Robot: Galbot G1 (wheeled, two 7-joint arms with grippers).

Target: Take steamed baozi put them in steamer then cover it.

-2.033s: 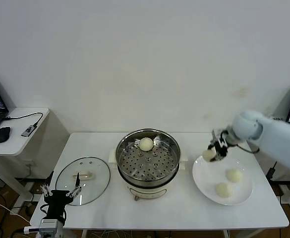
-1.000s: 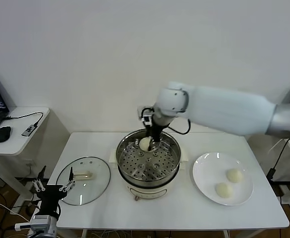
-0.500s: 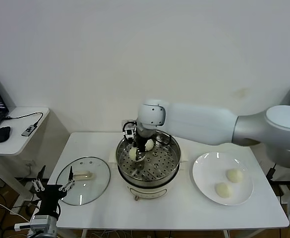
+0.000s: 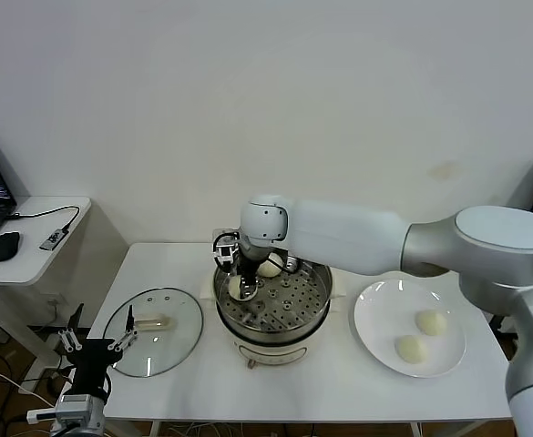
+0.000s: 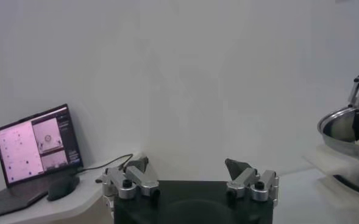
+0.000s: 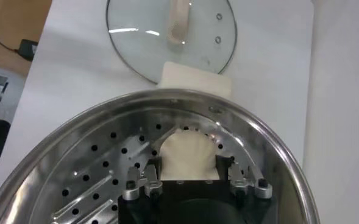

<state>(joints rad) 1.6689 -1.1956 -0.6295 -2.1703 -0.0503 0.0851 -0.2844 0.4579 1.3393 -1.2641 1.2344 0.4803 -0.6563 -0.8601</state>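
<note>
Right gripper (image 6: 190, 178) is letting go of a baozi (image 6: 190, 152), low inside the steamer (image 4: 316, 273) by the left wall; it looks soft and squashable, so gentle pressure.

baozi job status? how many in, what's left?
One baozi already sits on the steamer tray. The right gripper is letting go of a second baozi, low inside the steamer's left side. Two buns remain on the plate. The cover lies on the table; the left gripper waits open.
</note>
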